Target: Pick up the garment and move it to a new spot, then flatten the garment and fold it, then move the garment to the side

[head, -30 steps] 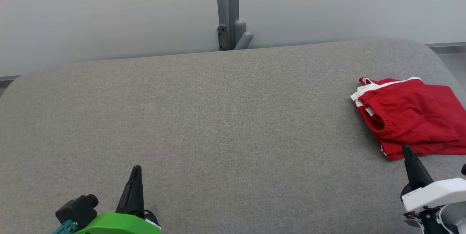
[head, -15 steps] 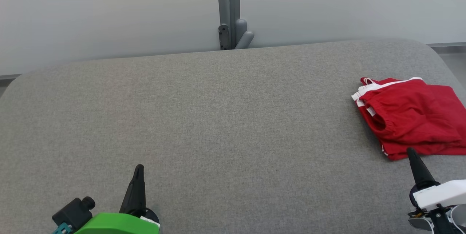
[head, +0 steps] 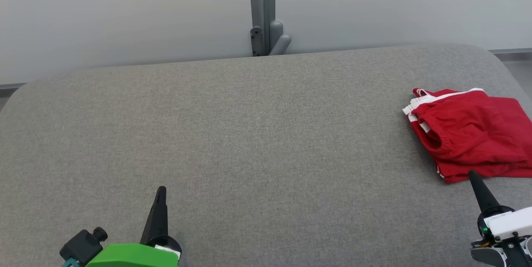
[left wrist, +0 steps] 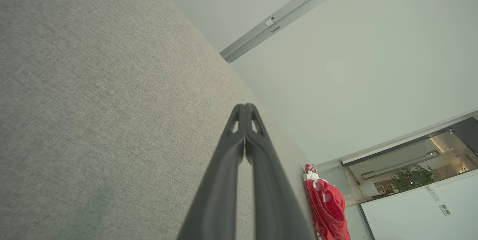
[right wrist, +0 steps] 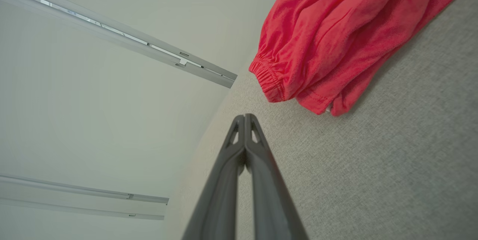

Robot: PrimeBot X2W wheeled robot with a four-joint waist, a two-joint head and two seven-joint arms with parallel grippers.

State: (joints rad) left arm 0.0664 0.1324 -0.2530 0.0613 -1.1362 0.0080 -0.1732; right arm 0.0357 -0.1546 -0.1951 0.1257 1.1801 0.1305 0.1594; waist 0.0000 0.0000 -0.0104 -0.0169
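Observation:
The garment (head: 469, 134) is a folded pair of red shorts with white trim, lying at the right edge of the grey table (head: 249, 134). My right gripper (head: 472, 173) is shut and empty, its tip just below the garment's near edge. In the right wrist view its shut fingertips (right wrist: 245, 117) point a little short of the garment (right wrist: 336, 38). My left gripper (head: 161, 190) is shut and empty at the lower left, far from the garment. The left wrist view has its closed fingers (left wrist: 245, 107) over bare table, with the garment (left wrist: 326, 206) far off.
A grey post with a bracket (head: 264, 13) stands behind the table's far edge, against a pale wall. The table's rounded right corner (head: 498, 57) lies close to the garment. Bare grey fabric spans the middle and left.
My right gripper has barely moved, its tip still just below the garment's near edge. The left gripper has barely shifted. The garment has stayed put.

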